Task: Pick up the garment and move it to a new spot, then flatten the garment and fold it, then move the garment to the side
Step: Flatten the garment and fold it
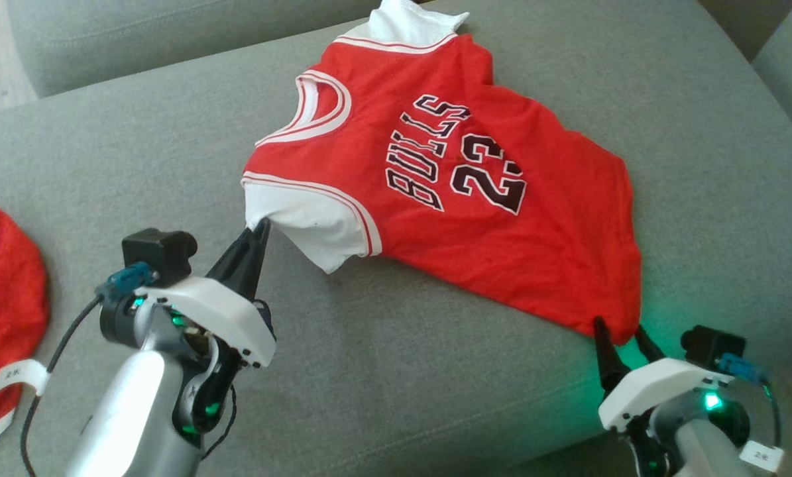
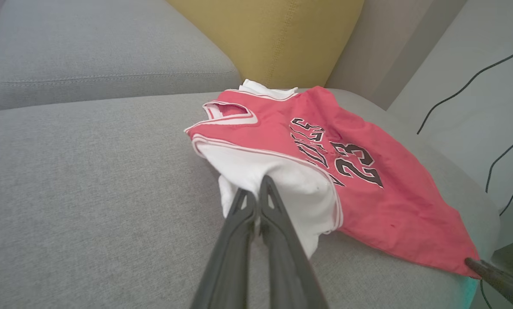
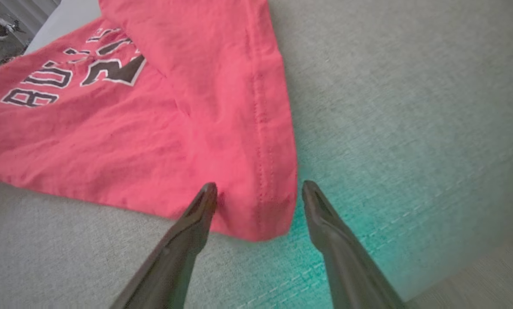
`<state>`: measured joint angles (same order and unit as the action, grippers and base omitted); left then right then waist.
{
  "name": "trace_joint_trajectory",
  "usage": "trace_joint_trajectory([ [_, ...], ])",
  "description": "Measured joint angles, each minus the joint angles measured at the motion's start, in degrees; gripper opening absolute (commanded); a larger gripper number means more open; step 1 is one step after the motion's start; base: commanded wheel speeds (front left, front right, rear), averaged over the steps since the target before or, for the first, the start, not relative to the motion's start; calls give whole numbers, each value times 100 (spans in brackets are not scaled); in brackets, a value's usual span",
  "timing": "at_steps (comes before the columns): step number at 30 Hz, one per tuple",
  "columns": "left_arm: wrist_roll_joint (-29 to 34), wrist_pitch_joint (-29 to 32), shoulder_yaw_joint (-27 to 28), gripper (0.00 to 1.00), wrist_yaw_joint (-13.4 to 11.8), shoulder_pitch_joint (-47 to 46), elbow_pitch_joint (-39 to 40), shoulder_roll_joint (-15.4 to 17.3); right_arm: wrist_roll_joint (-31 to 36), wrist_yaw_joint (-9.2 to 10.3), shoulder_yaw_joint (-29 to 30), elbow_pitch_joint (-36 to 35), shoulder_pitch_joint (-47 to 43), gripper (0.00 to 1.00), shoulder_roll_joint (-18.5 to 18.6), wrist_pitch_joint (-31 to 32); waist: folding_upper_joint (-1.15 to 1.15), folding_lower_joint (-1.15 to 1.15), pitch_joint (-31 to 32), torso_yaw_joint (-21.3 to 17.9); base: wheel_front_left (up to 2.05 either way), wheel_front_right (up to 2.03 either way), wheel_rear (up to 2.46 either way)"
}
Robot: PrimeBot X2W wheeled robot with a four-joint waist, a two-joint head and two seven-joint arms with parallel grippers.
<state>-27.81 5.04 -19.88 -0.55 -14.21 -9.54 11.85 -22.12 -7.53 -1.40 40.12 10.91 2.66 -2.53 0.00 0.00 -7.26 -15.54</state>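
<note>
1. The word "BULLS" (image 1: 429,152) is printed in black, white-edged capitals on the red jersey (image 1: 555,258); in the head view it is read running from 7 o'clock toward 1 o'clock.
2. The number "23" (image 1: 488,175) is set at the word's 4 o'clock, in matching lettering.
3. In the right wrist view, "BU" is read at 10 o'clock.
4. Marks on a white tag (image 1: 19,376) at 8 o'clock and a second tag (image 1: 760,456) at 5 o'clock cannot be read.

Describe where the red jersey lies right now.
In the head view, the red jersey lies spread on the grey sofa cushion, centre-right; the left gripper, jaws shut, holds its white sleeve, and the right gripper, jaws open, straddles its near corner.
</note>
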Motion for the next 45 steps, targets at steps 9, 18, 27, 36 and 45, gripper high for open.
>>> trace_joint_trajectory([
  [9,-2,-120,29,0,-99,0,-16,13,156,0,-238,247,159,0,30,41,0,0,61,51,0,0,0],
  [18,-274,-517,344,0,-158,1,64,-122,1230,0,-501,-786,659,0,902,-23,0,0,290,45,0,0,0],
  [27,-556,-914,731,0,-389,-172,1135,-378,1406,0,-931,-2513,2082,0,2073,749,0,0,743,74,0,0,0],
  [36,-628,-448,896,0,-817,-283,2821,-335,1143,-1,-865,-3919,2225,0,2699,2362,0,0,946,128,0,0,0],
  [45,-579,534,939,0,-1082,-1136,3081,-36,443,-1,-572,-4448,2178,0,2796,3419,0,0,620,130,0,0,0],
])
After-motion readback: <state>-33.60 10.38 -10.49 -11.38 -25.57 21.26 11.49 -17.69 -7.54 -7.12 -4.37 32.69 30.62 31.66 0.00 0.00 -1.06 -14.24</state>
